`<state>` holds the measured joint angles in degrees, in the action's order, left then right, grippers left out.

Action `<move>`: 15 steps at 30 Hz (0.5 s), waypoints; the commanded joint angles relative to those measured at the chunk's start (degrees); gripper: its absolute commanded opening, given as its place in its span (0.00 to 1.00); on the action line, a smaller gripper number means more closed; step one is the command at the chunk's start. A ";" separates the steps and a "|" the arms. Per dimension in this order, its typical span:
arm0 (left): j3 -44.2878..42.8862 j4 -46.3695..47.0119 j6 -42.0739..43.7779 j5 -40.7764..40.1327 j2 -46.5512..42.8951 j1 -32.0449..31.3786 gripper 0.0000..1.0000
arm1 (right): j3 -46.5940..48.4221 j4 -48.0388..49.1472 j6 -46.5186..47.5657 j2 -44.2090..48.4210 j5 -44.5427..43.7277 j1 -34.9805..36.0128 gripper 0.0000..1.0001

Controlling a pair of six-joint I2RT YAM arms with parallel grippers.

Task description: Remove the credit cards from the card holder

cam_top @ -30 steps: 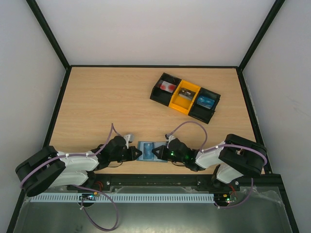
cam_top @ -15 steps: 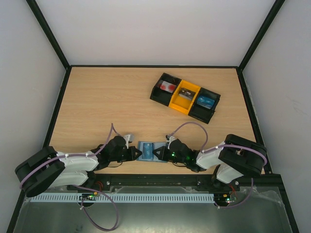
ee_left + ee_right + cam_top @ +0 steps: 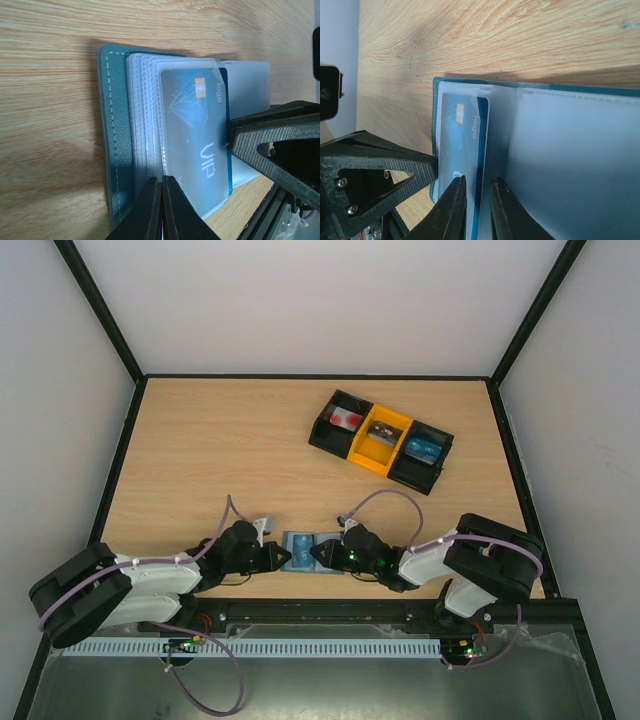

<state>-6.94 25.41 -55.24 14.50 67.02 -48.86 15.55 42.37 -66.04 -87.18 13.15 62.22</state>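
- The dusty-blue stitched folding card holder point(image 3: 298, 551) lay open at the 6 o'clock edge of the wooden table point(image 3: 200, 460), between both pincers.
- The left gripper point(image 3: 161, 179) was closed tight, its tips over the clear plastic sleeves point(image 3: 142, 125). Whether it pinched one, I could not tell.
- The right gripper point(image 3: 478, 181), shut a second before, had parted slightly and nudged toward 9 o'clock.
- The edge of the bright blue plastic credit card point(image 3: 467, 135) sat in that narrow gap, not visibly clamped.
- This looked like lining up a pinch. The card remained in its pocket, so extraction had not begun.
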 commanded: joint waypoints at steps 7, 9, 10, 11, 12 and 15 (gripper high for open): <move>1.81 -2.73 0.73 -2.72 -0.14 -0.17 0.03 | -0.58 3.72 -0.67 -1.18 -0.54 -0.16 0.02; 1.86 -3.78 1.03 -4.02 -0.05 -0.11 0.03 | -1.28 5.05 -0.67 -0.86 -0.50 -0.09 0.02; 1.93 -3.86 1.16 -4.26 -0.03 -0.15 0.03 | -1.65 5.59 -0.73 -0.73 -0.42 -0.13 0.02; 2.04 -3.95 1.23 -4.42 -0.05 -0.14 0.03 | -2.01 6.24 -0.86 -0.56 -0.36 -0.16 0.02; 2.12 -3.94 1.20 -4.47 -0.05 -0.11 0.03 | -2.41 6.76 -0.99 -0.48 -0.40 -0.15 0.02; 2.15 -4.00 1.20 -4.79 0.06 -0.12 0.03 | -2.74 6.83 -1.08 -0.47 -0.56 -0.14 0.02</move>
<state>-6.46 25.87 -55.27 13.06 66.72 -48.95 14.04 46.87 -66.96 -88.16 13.37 62.22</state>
